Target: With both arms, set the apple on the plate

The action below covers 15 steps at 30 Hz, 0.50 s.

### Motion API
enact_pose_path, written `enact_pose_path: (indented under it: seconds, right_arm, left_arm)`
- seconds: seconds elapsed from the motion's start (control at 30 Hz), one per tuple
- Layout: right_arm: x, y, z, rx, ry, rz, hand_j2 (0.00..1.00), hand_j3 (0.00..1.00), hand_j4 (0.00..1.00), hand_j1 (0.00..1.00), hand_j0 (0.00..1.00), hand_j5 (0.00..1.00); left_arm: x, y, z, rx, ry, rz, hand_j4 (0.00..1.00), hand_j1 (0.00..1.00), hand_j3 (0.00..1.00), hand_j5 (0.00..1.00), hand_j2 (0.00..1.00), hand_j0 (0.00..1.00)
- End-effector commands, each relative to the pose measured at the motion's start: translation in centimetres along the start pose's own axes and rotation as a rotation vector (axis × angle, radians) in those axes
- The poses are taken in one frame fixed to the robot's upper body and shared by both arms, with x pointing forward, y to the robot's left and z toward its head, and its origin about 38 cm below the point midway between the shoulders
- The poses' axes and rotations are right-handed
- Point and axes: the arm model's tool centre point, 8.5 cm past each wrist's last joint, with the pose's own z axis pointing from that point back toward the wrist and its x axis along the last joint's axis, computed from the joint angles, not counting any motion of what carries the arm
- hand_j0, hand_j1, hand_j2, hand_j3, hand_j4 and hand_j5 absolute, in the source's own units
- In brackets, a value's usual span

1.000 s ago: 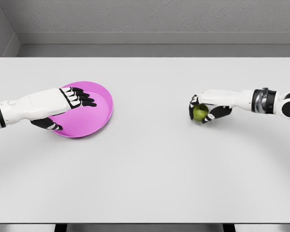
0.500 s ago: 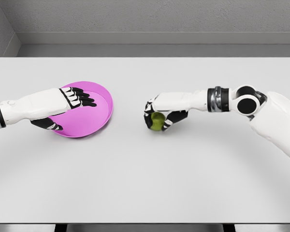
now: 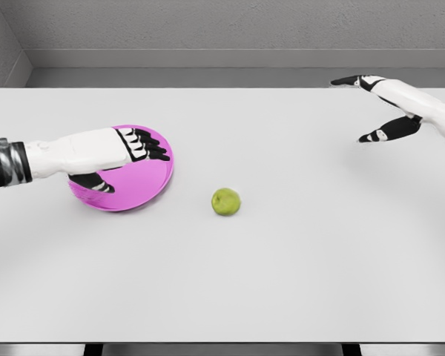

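Both arms wear smooth, glossy white shells of rounded, tapering form. The left arm (image 3: 67, 153) shows a ribbed band of grey and black metal rings at its wrist joint near the picture's edge. The left hand (image 3: 130, 147) has a white back, with black segmented fingers (image 3: 154, 152) marked by pale joints. The right hand (image 3: 378, 104) has the same white casing and slim black fingers (image 3: 376, 136).
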Motion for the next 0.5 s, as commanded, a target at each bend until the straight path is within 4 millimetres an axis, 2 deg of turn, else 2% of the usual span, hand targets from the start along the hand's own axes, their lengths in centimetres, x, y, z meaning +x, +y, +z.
enact_pose_path:
  seconds: [0.0, 0.13, 0.2, 0.3, 0.47]
  right_arm:
    - [0.1, -0.9, 0.5, -0.013, 0.002, 0.013, 1.0, 1.0, 1.0, 1.0, 1.0, 1.0]
    - [1.7, 1.9, -2.6, 0.138, -0.052, 0.038, 1.0, 1.0, 1.0, 1.0, 1.0, 1.0]
    - [2.0, 2.3, -3.3, 0.166, -0.062, 0.05, 1.0, 1.0, 1.0, 1.0, 1.0, 1.0]
    - [2.2, 3.0, -3.8, 0.18, -0.071, 0.043, 1.0, 1.0, 1.0, 1.0, 1.0, 1.0]
    - [1.3, 3.1, -3.3, 0.183, -0.043, 0.036, 1.0, 1.0, 1.0, 1.0, 1.0, 1.0]
  left_arm:
    - [1.9, -0.5, -3.8, -0.019, -0.091, 0.022, 1.0, 1.0, 1.0, 1.0, 1.0, 1.0]
    - [5.9, 1.1, -10.1, -0.011, -0.258, -0.014, 1.0, 1.0, 1.0, 1.0, 1.0, 1.0]
    - [8.0, 1.6, -12.8, -0.036, -0.333, -0.035, 1.0, 1.0, 1.0, 1.0, 1.0, 1.0]
    - [8.4, 1.2, -13.4, -0.074, -0.346, -0.038, 1.0, 1.0, 1.0, 1.0, 1.0, 1.0]
    - [7.1, 1.3, -12.1, -0.095, -0.304, -0.058, 1.0, 1.0, 1.0, 1.0, 1.0, 1.0]
